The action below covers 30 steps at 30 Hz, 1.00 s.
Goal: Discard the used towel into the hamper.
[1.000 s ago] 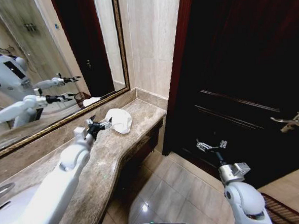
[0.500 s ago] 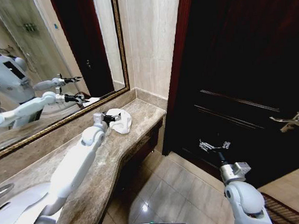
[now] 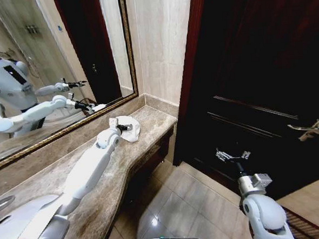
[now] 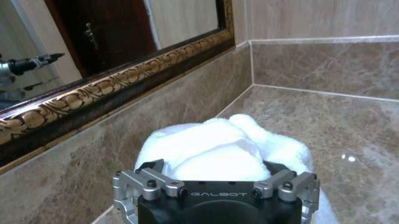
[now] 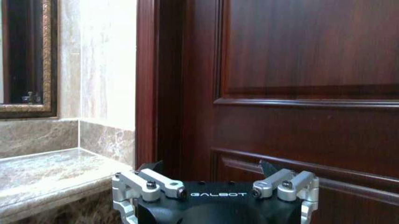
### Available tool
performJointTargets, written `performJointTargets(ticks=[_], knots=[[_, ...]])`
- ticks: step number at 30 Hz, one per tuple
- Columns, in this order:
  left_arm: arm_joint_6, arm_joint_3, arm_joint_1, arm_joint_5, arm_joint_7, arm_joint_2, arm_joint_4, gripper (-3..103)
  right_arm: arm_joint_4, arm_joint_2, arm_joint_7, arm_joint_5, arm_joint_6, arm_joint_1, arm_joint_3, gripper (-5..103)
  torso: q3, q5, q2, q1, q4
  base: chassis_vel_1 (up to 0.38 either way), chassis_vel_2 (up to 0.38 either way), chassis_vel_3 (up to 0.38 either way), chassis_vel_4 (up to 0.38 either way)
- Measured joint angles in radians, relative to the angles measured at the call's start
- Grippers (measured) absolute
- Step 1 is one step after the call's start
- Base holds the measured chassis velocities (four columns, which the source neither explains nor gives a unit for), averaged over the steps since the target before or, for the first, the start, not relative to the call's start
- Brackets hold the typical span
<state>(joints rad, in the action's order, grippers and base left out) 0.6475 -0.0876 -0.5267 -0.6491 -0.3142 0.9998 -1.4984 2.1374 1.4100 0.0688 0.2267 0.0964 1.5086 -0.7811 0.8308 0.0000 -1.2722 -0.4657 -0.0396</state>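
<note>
A crumpled white towel [image 3: 134, 133] lies at the far end of the marble counter [image 3: 114, 176], close to the mirror's corner. My left arm stretches along the counter, and my left gripper [image 3: 125, 127] has reached the towel's near side. In the left wrist view the towel [image 4: 212, 144] bulges up between the spread fingers of the left gripper [image 4: 212, 167], which is open. My right gripper [image 3: 233, 155] hangs open and empty in front of the dark door; the right wrist view shows it too [image 5: 209, 168]. The hamper is partly in view at the lower right, behind my right arm.
A gold-framed mirror [image 3: 68, 125] runs along the wall behind the counter. A sink basin [image 3: 14, 220] sits at the counter's near left. The dark wooden door [image 3: 254, 81] with a lever handle [image 3: 309, 129] stands to the right. Tiled floor [image 3: 181, 205] lies below.
My left arm has stretched forward along the counter, bringing its gripper from short of the towel up to it. The right gripper has barely shifted.
</note>
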Motion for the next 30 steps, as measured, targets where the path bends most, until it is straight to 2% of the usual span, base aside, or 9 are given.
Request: performJointTargets(ticks=[8, 20, 30], knots=[[-0.014, 0.025, 0.017, 0.025, 0.012, 0.016, 0.035, 100, 0.036, 0.019, -0.033, 0.006, 0.022, -0.01, -0.006, 100, 0.0, 0.0, 0.0, 0.0, 0.0, 0.0, 0.0, 0.0, 0.0], [-0.008, 0.047, 0.009, 0.025, -0.003, 0.014, 0.018, 100, 0.097, 0.026, -0.04, 0.02, 0.004, 0.043, -0.033, 100, 0.0, -0.0001, 0.0, 0.0, 0.0001, 0.0, 0.0, 0.0, 0.0], [0.005, 0.049, 0.012, -0.009, -0.007, -0.003, 0.035, 100, 0.143, 0.042, -0.056, 0.042, 0.001, 0.06, -0.024, 100, 0.0, -0.0001, 0.0, 0.0, 0.0, 0.0, 0.0, 0.0, 0.0]])
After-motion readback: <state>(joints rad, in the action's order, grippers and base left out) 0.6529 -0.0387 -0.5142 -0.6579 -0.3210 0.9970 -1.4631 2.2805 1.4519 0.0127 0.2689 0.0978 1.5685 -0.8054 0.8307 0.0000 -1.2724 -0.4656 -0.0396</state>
